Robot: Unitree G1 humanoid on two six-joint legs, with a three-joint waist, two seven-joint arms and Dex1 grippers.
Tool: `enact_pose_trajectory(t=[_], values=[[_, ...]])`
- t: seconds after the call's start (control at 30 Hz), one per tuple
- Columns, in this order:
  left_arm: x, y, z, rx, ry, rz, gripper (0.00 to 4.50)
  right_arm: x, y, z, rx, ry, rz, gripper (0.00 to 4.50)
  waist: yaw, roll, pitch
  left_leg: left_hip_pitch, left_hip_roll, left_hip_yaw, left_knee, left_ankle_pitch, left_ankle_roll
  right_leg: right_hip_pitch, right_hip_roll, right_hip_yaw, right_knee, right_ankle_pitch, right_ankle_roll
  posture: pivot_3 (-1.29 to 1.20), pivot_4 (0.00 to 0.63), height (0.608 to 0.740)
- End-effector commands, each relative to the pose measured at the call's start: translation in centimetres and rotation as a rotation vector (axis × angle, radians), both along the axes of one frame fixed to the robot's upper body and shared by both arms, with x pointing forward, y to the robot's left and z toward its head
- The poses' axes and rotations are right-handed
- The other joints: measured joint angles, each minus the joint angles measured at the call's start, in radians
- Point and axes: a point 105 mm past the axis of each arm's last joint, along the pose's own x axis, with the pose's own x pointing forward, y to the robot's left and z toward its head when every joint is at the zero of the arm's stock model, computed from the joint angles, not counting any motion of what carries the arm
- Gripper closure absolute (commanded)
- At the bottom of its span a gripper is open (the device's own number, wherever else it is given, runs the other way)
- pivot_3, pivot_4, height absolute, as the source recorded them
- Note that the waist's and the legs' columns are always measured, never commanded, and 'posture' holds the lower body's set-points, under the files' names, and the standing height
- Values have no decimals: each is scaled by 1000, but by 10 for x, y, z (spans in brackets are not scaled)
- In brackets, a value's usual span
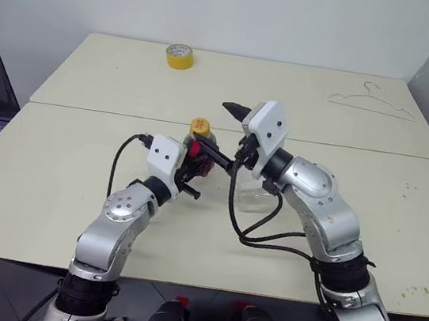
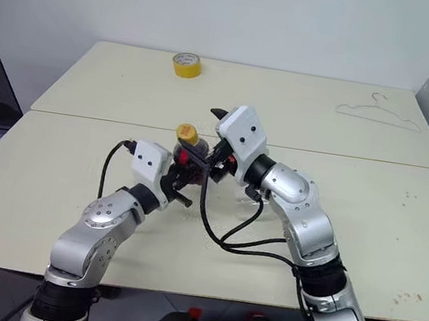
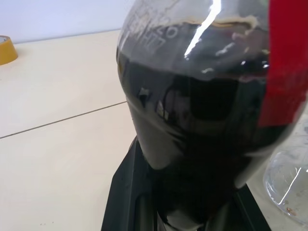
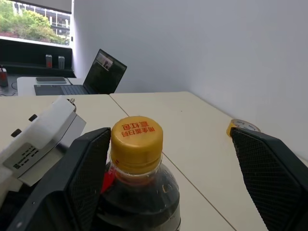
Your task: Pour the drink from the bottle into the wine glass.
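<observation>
Bottle (image 4: pixel 137 187), yellow-capped, stands upright near the bench (image 1: pixel 51 185) middle, clamped in the left hand (image 1: pixel 188 174). Right hand (image 4: pixel 163 178) spreads wide around its cap (image 4: pixel 136 142). Wine glass (image 3: pixel 288 187) sits just beside.

Red printed characters on the bottle's yellow cap (image 4: pixel 136 137), not legible

Even, bright indoor light falls across the pale surface (image 1: pixel 76 181), casting only faint, soft shadows. A sharp white glare streaks down the bottle (image 3: pixel 192 125), which sits close and slightly soft in the left wrist view. Daylight glows through a distant window (image 4: pixel 36 21).
</observation>
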Motion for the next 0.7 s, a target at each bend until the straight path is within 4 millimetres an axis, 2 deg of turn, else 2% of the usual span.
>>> enact_pose_trajectory(t=[0.03,0.27,0.7], values=[[-2,-4,21,-4,-87,-20,3960,2,-3,14,17,-62,-33,276,0,0,0,0,0,0,0,0,0,0,0,0,0,0,0,0,150,740],[-2,-4,21,-2,-87,-23,3960,3,-6,12,8,-66,-46,276,0,0,0,0,0,0,0,0,0,0,0,0,0,0,0,0,150,740],[-2,-1,20,4,-84,-17,3960,15,-41,5,-42,-61,-147,276,0,0,0,0,0,0,0,0,0,0,0,0,0,0,0,0,150,740]])
